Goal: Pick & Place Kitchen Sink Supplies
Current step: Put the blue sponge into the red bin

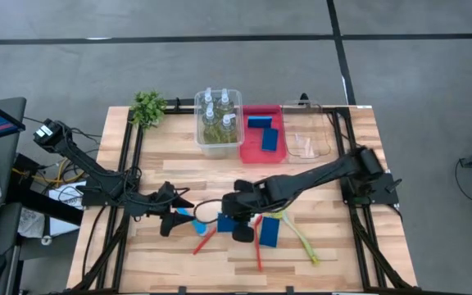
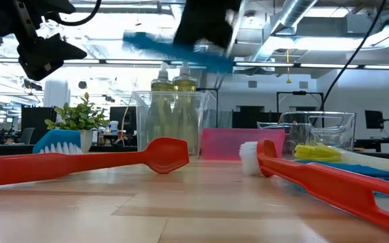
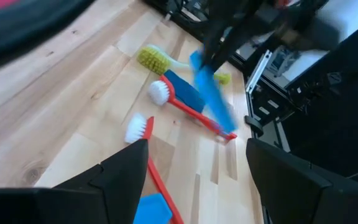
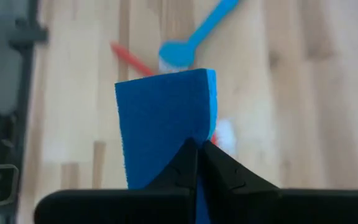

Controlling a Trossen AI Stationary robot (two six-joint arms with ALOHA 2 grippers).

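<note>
- Right gripper [image 1: 238,223]: fingers pinched on a blue sponge [image 4: 166,121], held clear of the counter [image 1: 318,184], in front of the red bin [image 1: 262,135] (the wrist view shows the fingertips meeting on the sponge's lower edge).
- Left gripper [image 1: 170,220]: hovering over the counter's front left, well forward of the red bin; fingers [image 3: 114,174] spread wide, holding nothing.
- Second blue sponge [image 1: 269,232]: flat on the counter, in front of the red bin, just beside the right gripper.
- Two more blue sponges [image 1: 263,131]: inside the red bin.
- Four bottles [image 1: 218,115]: upright in the clear bin [image 1: 201,135] touching the red bin's left side.
- Red brushes [image 1: 204,241], blue brush [image 1: 185,213], yellow-green brush [image 1: 301,238]: lying on the counter, forward of the red bin.
- Plant [image 1: 147,107]: left of both bins, at the counter's back edge.
</note>
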